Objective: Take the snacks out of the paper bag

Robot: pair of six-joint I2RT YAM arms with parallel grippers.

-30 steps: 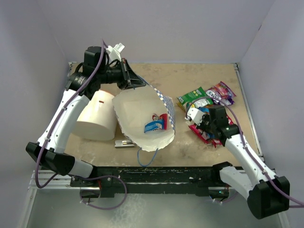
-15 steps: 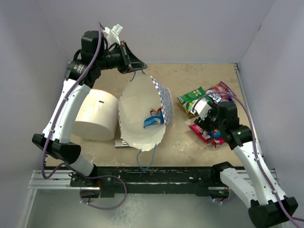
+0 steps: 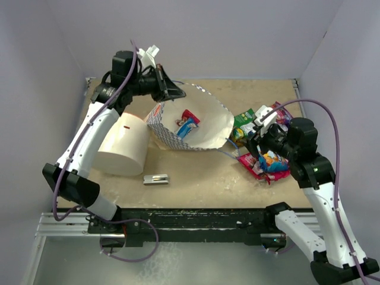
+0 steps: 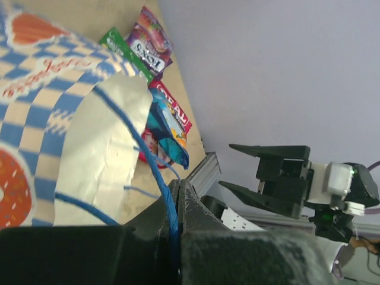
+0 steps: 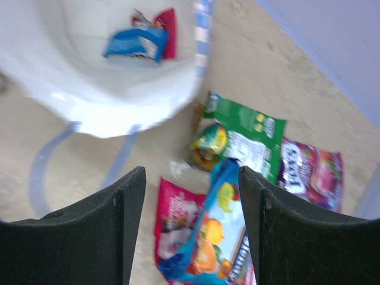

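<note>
Our left gripper has its fingers pinched together on a blue string handle of the paper bag, so the bag hangs tilted with its open mouth turned up. Our right gripper is spread wide and holds nothing, hovering just off the bag's mouth.

Inside the bag lie a blue packet and a red packet, touching each other. Beside the bag's mouth, on the table, the other snacks are heaped: a green packet, a purple packet, a pink packet and a blue-and-orange packet lying over the pink one.

Both wrist views give us print. The purple packet reads "FOX'S", a red one shows "PAL", and the bag's checked band carries red script we cannot read.

Only the top view shows the white cylinder on the bag's other side and the grey clip in front of the bag.
</note>
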